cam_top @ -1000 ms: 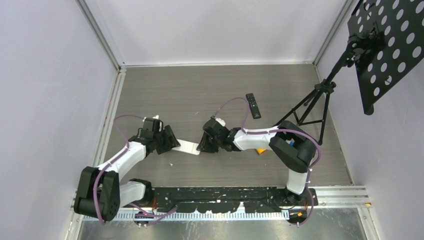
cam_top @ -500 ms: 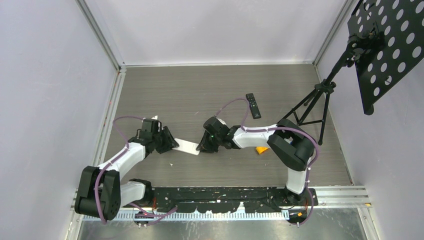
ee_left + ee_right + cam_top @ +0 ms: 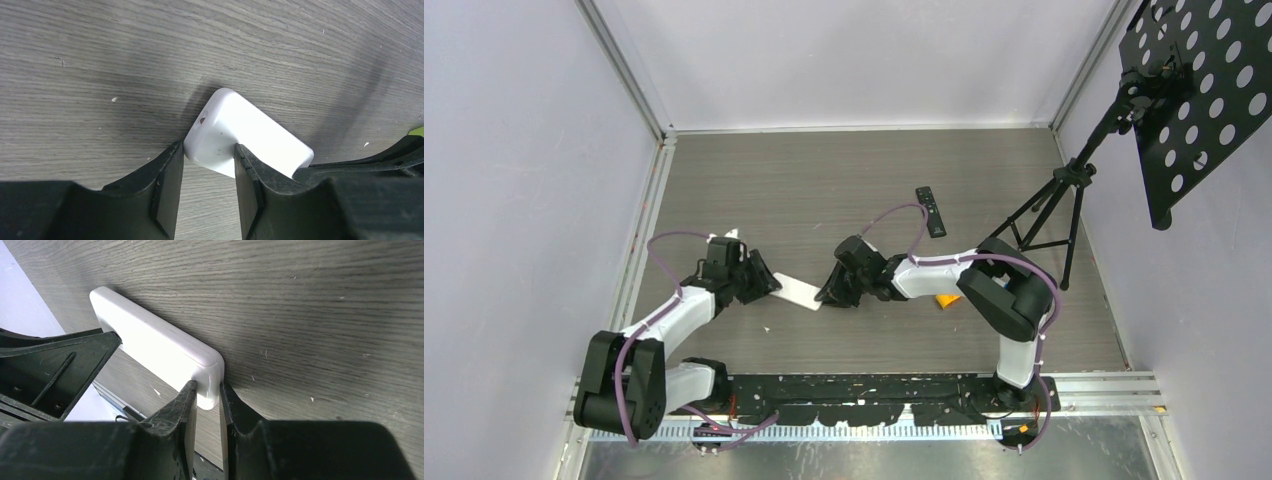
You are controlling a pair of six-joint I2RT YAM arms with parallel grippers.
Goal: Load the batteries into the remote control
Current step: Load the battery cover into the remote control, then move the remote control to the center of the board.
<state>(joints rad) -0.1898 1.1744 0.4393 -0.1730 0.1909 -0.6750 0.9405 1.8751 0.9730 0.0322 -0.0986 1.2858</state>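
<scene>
White remote [image 3: 796,293] clamped at both ends
Left gripper [image 3: 209,170] and right gripper [image 3: 206,400] each pinch one end; its long axis runs left-right.

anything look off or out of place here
Nothing spilled or damaged. Oddest is the music stand, its tripod planted on the table at the right. An orange piece lies partly hidden under the right arm.

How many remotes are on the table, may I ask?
2: a white remote mid-table, held between left gripper and right gripper; a black remote farther back, near the tripod. More may be hidden.
</scene>
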